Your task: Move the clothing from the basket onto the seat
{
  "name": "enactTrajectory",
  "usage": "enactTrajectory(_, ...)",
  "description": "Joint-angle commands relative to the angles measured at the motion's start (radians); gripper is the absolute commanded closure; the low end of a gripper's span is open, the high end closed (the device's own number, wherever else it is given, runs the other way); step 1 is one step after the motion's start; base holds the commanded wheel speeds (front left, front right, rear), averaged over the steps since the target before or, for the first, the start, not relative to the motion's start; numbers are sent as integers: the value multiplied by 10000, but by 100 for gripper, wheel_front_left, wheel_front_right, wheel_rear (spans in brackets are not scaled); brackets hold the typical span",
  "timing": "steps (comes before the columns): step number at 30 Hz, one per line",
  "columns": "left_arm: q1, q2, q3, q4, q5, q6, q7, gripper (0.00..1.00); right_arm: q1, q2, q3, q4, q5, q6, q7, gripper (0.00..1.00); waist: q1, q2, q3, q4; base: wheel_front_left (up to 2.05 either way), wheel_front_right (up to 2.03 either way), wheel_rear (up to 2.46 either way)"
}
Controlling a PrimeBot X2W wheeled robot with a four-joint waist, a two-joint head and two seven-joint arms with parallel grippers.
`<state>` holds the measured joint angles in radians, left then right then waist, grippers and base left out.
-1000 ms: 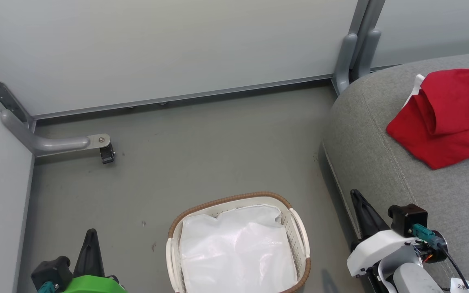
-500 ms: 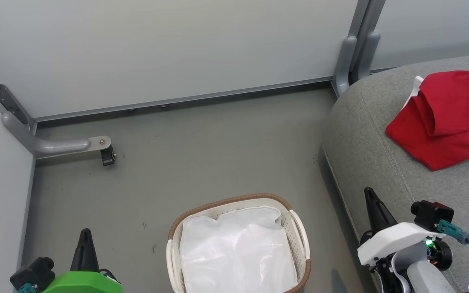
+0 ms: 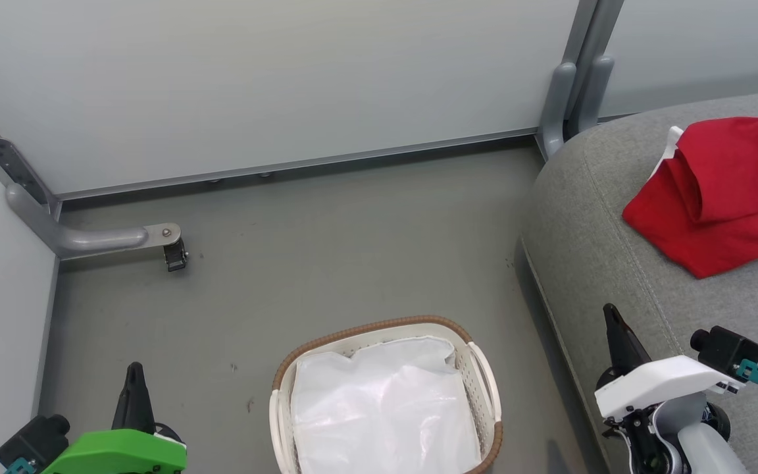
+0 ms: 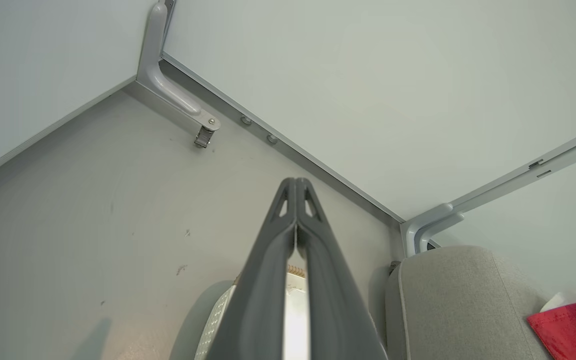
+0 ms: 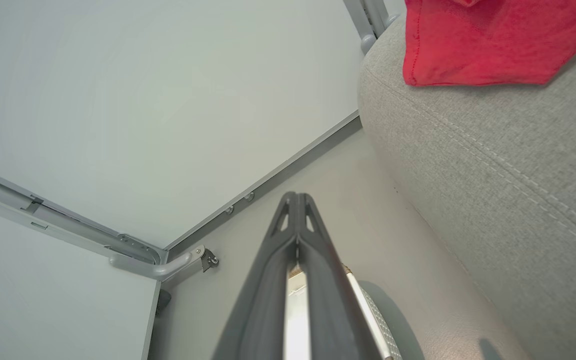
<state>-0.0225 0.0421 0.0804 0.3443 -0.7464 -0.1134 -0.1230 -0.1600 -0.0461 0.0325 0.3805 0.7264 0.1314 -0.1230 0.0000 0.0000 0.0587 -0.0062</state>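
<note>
Clothing: red, on seat, beyond right end effector. Basket: holds liner, right of left end effector. Both closed, empty; task judged done, so park clear.

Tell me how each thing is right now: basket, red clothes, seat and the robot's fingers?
basket, upright on the floor, just the white liner inside.
clothing, crumpled, lying on the seat.
left gripper, shut, holding nothing.
right gripper, shut, holding nothing.
</note>
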Motion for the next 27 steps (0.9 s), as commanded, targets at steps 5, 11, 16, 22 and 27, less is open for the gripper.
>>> enactTrajectory(5,-334,63,64,-227,-868,-34,221,100,-5,-46,-181,-285,913,-4,228,100,0,0,-32,4,0,0,0)
enactTrajectory(11,-394,68,91,-306,-1620,-51,431,100,47,-48,-307,-395,1669,-5,434,100,0,0,-67,8,0,0,0)
enactTrajectory(16,-447,73,114,-368,-2218,-66,599,100,95,-50,-411,-479,2280,-5,605,100,0,0,-97,11,0,0,0)
enactTrajectory(22,-497,77,139,-435,-2885,-80,785,100,141,-52,-521,-576,2961,-6,787,100,0,0,-132,15,0,0,0)
enactTrajectory(27,-539,82,161,-490,-3424,-94,934,100,171,-53,-613,-652,3508,-6,940,100,0,0,-162,19,0,0,0)
